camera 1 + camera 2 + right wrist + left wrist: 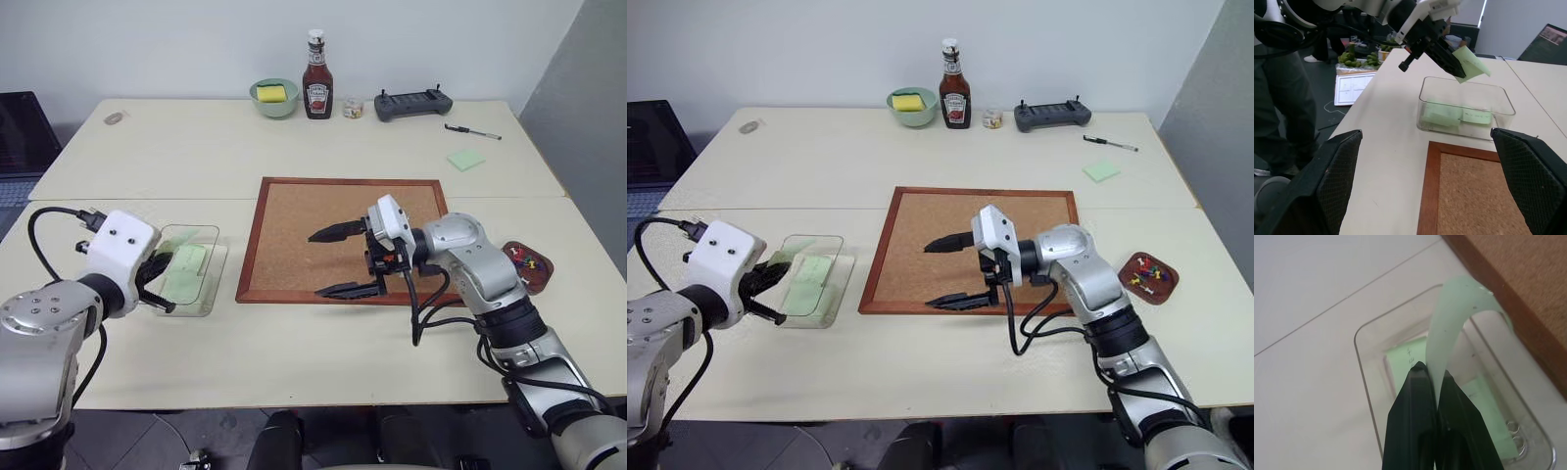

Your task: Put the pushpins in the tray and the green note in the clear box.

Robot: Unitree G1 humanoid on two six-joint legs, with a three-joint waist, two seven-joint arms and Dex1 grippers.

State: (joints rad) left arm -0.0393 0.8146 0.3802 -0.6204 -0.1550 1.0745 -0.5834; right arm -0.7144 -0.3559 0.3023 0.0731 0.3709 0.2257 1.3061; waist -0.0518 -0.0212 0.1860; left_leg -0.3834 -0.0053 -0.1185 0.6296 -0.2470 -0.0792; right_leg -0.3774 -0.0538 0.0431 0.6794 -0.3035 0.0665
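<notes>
My left gripper [1431, 374] is shut on the edge of the green note [1454, 318], which curls upward from the fingers. It hovers over the clear box [211, 284] at the table's left, where other pale green notes [186, 269] lie flat. The right wrist view shows that same gripper [1449, 61] and held note [1471, 63] above the box [1469, 128]. My right gripper [318, 264] is open and empty, pointing left over the corkboard [313, 211]. The tray [545, 279] sits at the right edge with several pushpins [527, 261] in it.
Another green note [466, 160] lies on the table at the back right, with a pen [472, 131] behind it. A ketchup bottle [316, 90], a bowl holding a yellow sponge [273, 96], a small jar [353, 108] and a controller [411, 104] line the far edge. A person [1283, 98] stands at the table's front edge.
</notes>
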